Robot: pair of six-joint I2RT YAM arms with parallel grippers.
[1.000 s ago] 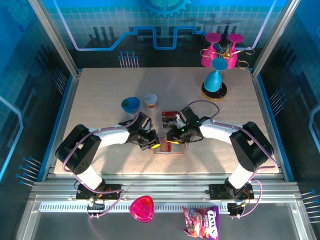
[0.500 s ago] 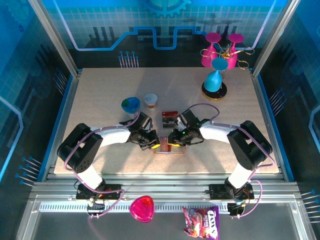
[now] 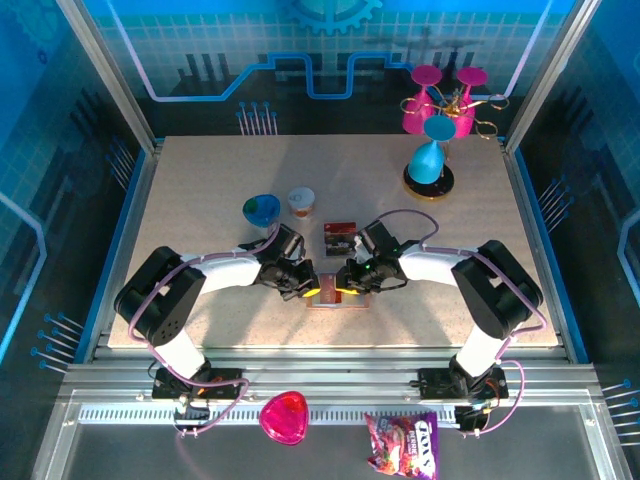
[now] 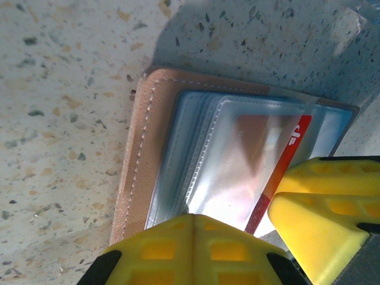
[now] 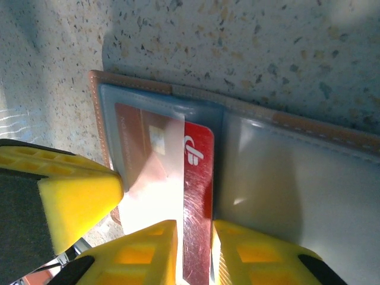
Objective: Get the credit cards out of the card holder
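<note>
Speckled surface inside a blue-walled cell. The card holder (image 3: 338,301) lies open and flat near the front edge, between the two arms, with its tan leather down and its clear sleeves up.

We see a red card (image 5: 199,172) part way out of one sleeve. A strip with a white logo is bare and the rest is under plastic.

The right gripper (image 5: 196,240) sits over that bare strip, with its yellow fingers (image 5: 148,255) narrowly parted either side of it. We cannot tell whether they pinch the card or only press on it.

The left gripper (image 3: 306,288) is clenched at the holder's other end, by the sleeve edge. It looks to us like it pins the holder down, though we cannot tell if it nips any plastic.

A dark card (image 3: 341,236) with red bands lies on the surface just behind the holder, apart from it. We count that one as out.

Our read is that the task is roughly midway. One card is out, and the red card is started but not free, so it needs sliding clear of the sleeve. Glare hides the other sleeves, so we cannot say whether more cards are inside.

Further out, a blue-green bowl (image 3: 262,209) and a small cup (image 3: 301,202) sit behind the left gripper, and a blue cone (image 3: 428,160) stands at the far right.
</note>
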